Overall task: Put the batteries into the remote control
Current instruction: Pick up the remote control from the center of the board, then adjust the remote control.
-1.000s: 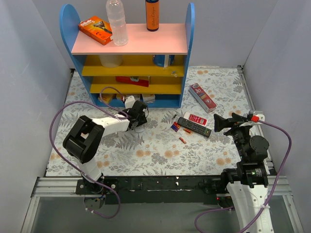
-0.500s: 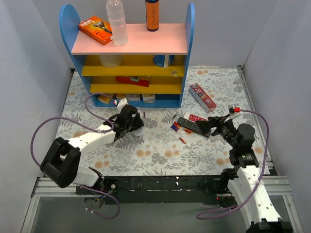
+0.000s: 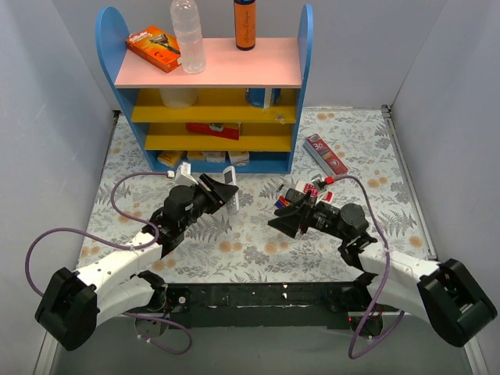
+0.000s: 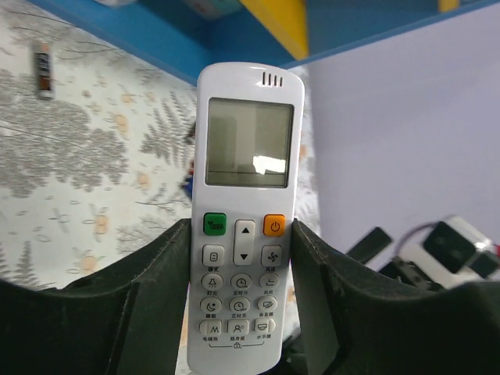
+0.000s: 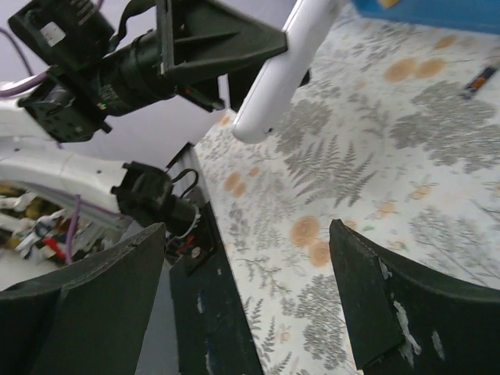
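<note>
Now left tool grips the white remote.

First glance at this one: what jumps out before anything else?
A white remote is clamped in the left end effector, held above the floral table. Facing it from the right, the right end effector hangs wide open and empty. Behind both stands a blue shelf with a pink top.

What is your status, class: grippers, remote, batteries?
Left gripper: jaws shut on white remote, held aloft. Right gripper: jaws open, empty. Batteries loose on mat. Nothing between arms.
</note>
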`<action>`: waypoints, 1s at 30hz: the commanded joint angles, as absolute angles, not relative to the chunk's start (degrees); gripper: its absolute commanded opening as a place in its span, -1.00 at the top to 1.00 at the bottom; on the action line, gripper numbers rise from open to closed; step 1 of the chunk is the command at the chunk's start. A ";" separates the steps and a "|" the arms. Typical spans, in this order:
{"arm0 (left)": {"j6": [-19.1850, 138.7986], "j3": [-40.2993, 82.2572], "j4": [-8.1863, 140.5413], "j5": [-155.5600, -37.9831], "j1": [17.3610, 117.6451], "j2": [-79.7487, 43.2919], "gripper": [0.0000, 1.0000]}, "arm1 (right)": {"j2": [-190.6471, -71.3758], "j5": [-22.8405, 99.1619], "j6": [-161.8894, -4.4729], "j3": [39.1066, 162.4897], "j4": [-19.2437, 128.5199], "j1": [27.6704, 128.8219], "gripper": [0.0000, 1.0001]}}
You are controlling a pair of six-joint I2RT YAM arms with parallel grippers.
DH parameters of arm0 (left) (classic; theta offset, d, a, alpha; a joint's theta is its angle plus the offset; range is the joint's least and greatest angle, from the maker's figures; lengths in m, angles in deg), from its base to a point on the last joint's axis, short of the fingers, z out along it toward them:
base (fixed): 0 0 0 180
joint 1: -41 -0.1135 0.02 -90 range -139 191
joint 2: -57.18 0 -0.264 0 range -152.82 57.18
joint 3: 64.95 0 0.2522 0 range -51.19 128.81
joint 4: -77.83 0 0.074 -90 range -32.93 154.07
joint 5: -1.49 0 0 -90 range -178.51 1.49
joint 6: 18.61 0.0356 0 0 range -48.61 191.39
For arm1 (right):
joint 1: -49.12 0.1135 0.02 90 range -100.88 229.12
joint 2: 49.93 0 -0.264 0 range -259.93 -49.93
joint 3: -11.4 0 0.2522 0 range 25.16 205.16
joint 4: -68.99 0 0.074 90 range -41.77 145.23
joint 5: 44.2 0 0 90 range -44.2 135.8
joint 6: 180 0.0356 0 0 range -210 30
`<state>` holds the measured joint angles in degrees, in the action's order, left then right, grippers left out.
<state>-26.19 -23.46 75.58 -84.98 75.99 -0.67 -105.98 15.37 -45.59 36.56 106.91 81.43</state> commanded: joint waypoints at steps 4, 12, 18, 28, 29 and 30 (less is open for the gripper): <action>-34.25 -27.46 93.42 -95.45 75.81 1.63 0.80 | -119.88 15.57 -35.08 40.54 138.00 89.19 -0.81; -36.28 -28.95 100.10 -100.46 75.81 2.07 0.83 | -130.34 13.81 -28.39 44.06 151.12 91.57 -0.81; -36.46 -29.22 101.69 -101.69 75.90 2.07 0.84 | -132.55 12.05 -27.07 47.84 153.93 92.01 -0.82; -34.70 -28.60 101.16 -103.27 75.90 2.77 0.85 | -134.83 8.28 -25.57 53.55 155.34 92.19 -0.79; -34.61 -28.69 101.34 -103.71 75.90 2.86 0.85 | -135.44 8.01 -25.31 53.99 155.43 92.19 -0.79; -34.70 -28.60 101.51 -103.98 75.81 2.95 0.85 | -135.71 7.66 -25.13 54.43 155.52 92.19 -0.78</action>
<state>-35.55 -28.38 99.30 -102.05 75.99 0.80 -134.44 10.10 -26.36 51.14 129.21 91.71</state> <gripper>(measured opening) 0.479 0.895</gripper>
